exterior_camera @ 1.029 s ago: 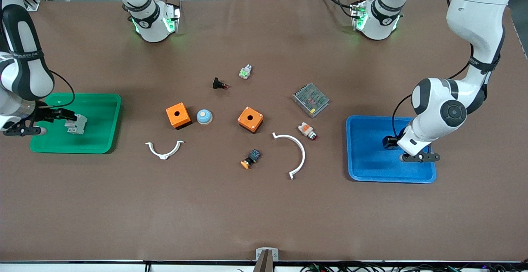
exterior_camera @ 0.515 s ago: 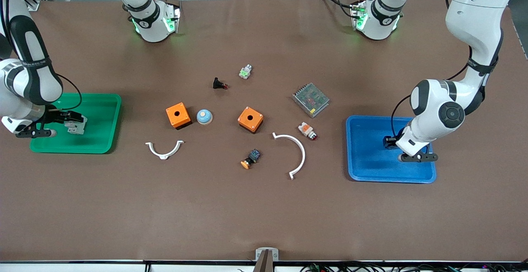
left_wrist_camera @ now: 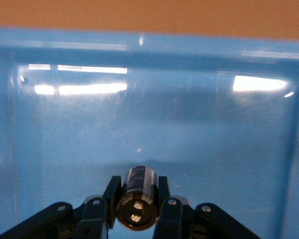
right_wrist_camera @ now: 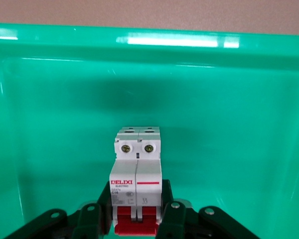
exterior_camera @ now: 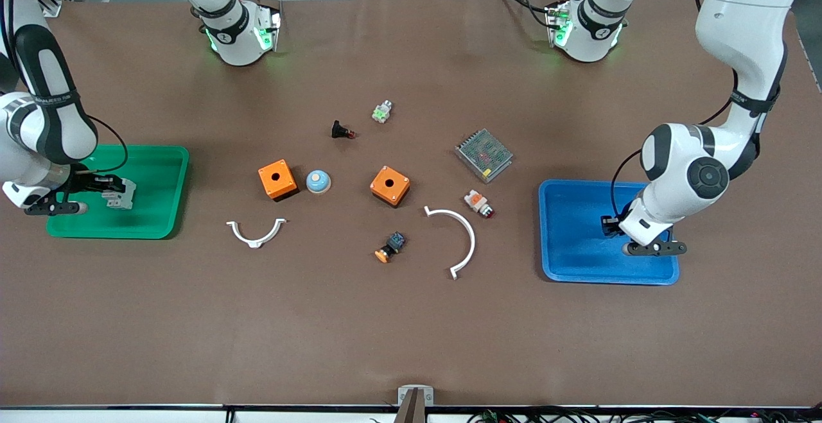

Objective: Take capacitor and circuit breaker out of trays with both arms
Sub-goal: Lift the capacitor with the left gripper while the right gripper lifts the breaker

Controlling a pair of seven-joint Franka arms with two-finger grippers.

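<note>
My right gripper [exterior_camera: 106, 187] is shut on the white-grey breaker [exterior_camera: 122, 194] with red levers and holds it low in the green tray [exterior_camera: 160, 172]. In the right wrist view the breaker [right_wrist_camera: 137, 179] sits between the fingers [right_wrist_camera: 172, 216] over the tray floor [right_wrist_camera: 229, 124]. My left gripper [exterior_camera: 610, 225] is low in the blue tray [exterior_camera: 571, 243]. In the left wrist view it is shut on the capacitor [left_wrist_camera: 138, 197], a small black cylinder, just above the tray floor [left_wrist_camera: 189, 124]. The capacitor is hidden in the front view.
Between the trays lie two orange boxes [exterior_camera: 277, 180] [exterior_camera: 390, 185], a blue dome [exterior_camera: 318, 181], two white curved brackets [exterior_camera: 255, 233] [exterior_camera: 459, 237], a grey mesh-topped box [exterior_camera: 483, 155], a white-orange button [exterior_camera: 478, 203], a black push button [exterior_camera: 342, 131] and other small parts.
My right gripper has come down open and closed on the breaker in the green tray. My left gripper has shifted slightly, staying low in the blue tray.
</note>
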